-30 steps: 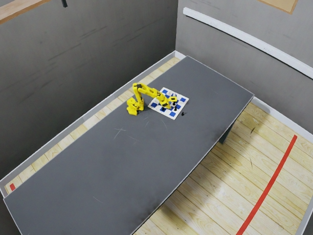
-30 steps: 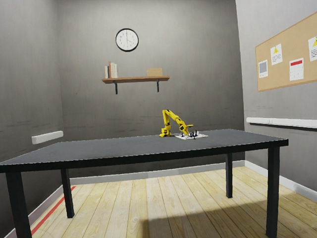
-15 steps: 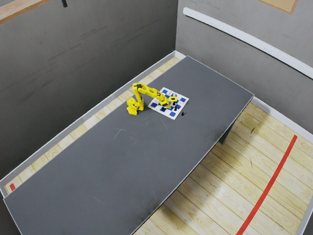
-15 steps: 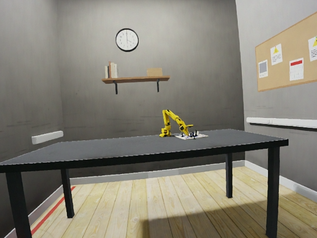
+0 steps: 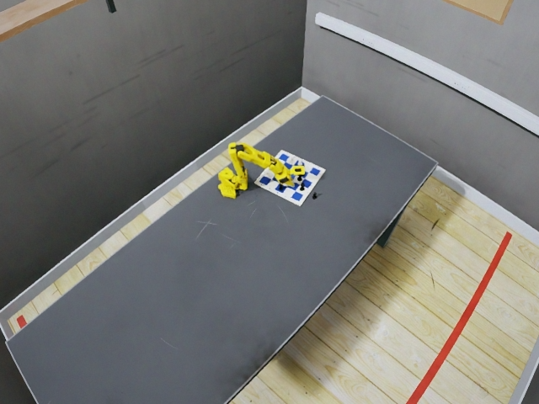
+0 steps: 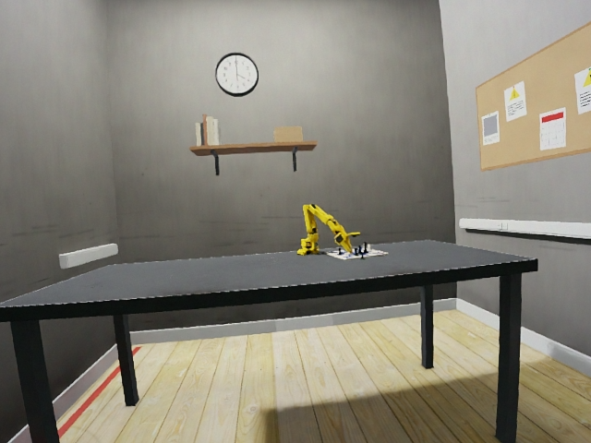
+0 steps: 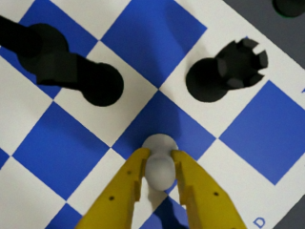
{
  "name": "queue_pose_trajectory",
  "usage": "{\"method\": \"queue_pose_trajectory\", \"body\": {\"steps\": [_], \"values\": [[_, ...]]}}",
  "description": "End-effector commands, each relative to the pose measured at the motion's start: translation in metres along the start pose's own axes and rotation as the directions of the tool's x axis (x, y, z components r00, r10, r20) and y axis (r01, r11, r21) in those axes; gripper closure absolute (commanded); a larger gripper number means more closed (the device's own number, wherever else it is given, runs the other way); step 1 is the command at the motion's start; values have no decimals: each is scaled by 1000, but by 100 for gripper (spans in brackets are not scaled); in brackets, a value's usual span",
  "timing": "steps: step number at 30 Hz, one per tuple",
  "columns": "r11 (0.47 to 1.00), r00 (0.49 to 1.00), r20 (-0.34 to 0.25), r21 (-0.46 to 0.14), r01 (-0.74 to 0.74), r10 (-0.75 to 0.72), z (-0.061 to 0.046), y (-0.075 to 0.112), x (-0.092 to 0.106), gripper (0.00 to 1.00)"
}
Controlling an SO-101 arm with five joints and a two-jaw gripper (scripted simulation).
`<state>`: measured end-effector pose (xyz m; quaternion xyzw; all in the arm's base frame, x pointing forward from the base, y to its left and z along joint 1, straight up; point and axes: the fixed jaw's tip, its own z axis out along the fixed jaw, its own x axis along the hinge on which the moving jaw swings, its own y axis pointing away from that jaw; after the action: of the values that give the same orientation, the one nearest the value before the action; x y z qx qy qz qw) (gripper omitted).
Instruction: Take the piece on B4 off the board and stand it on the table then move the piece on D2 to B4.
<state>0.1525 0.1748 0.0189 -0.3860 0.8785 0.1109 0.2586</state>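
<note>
In the wrist view my yellow gripper (image 7: pixel 161 167) is shut on a white pawn (image 7: pixel 159 162), its fingers on either side of the round head. The pawn is upright over a blue square of the blue-and-white board (image 7: pixel 143 95). A black rook (image 7: pixel 226 69) stands to the upper right near the board's edge, and a tall black piece (image 7: pixel 67 72) stands to the upper left. In the top view the arm (image 5: pixel 257 167) reaches from its base over the board (image 5: pixel 292 176). A black piece (image 5: pixel 316 195) is on the table just off the board's edge.
The board lies on a long dark grey table (image 5: pixel 217 252), next to the arm's base (image 5: pixel 228 184). The edge of another dark piece (image 7: pixel 291 6) shows off the board at the wrist view's top right. Walls run along the table's far sides.
</note>
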Motion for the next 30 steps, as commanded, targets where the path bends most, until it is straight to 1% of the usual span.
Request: {"method": "queue_pose_trajectory", "body": {"steps": [1,20,25,30], "values": [[1000,1000,-24,3,-9,9,2,-2,6,100],[1000,1000,-24,4,-9,9,1,-2,6,100],[1000,1000,-24,5,-9,9,-2,-3,4,100],[1000,1000,-24,8,-8,9,-8,-4,1,100]]}}
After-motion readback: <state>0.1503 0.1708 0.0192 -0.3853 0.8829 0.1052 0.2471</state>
